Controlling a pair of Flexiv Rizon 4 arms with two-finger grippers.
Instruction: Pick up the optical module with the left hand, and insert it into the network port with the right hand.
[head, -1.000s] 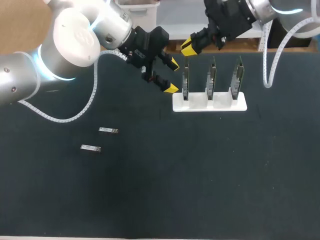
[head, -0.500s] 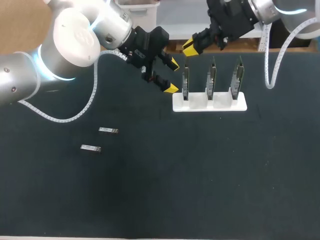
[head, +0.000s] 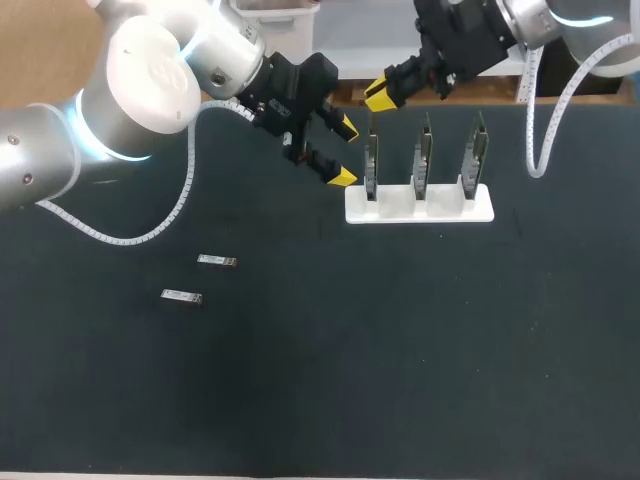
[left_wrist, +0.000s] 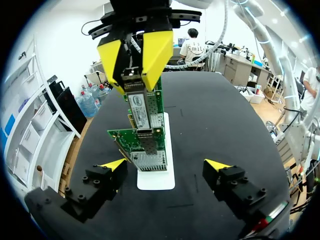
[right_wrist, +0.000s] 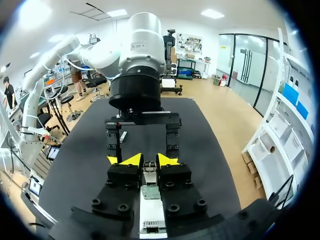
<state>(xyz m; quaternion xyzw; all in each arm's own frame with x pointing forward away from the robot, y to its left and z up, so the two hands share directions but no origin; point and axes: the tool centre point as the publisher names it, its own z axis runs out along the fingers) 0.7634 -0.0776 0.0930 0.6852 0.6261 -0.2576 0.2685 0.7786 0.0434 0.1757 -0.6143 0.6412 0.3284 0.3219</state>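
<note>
My right gripper (head: 378, 96) hangs over the leftmost of three upright green network cards (head: 371, 165) in a white rack (head: 420, 206). It is shut on a silver optical module (left_wrist: 137, 104), whose lower end meets the top edge of that card (left_wrist: 145, 145). In the right wrist view the module (right_wrist: 149, 169) sits between the yellow fingertips (right_wrist: 167, 160). My left gripper (head: 345, 153) stands wide open and holds nothing, just left of the rack and facing it. Two more modules (head: 217, 261) (head: 182, 296) lie flat on the dark table, far to the left.
The rack stands near the table's back edge, with the other two cards (head: 424, 160) (head: 476, 158) to the right of the first. The black mat (head: 400, 350) stretches bare in front of it. A white cable (head: 540, 110) hangs from my right arm beside the rack.
The right gripper has stayed still with the module in it. The left arm and the loose modules have not moved.
</note>
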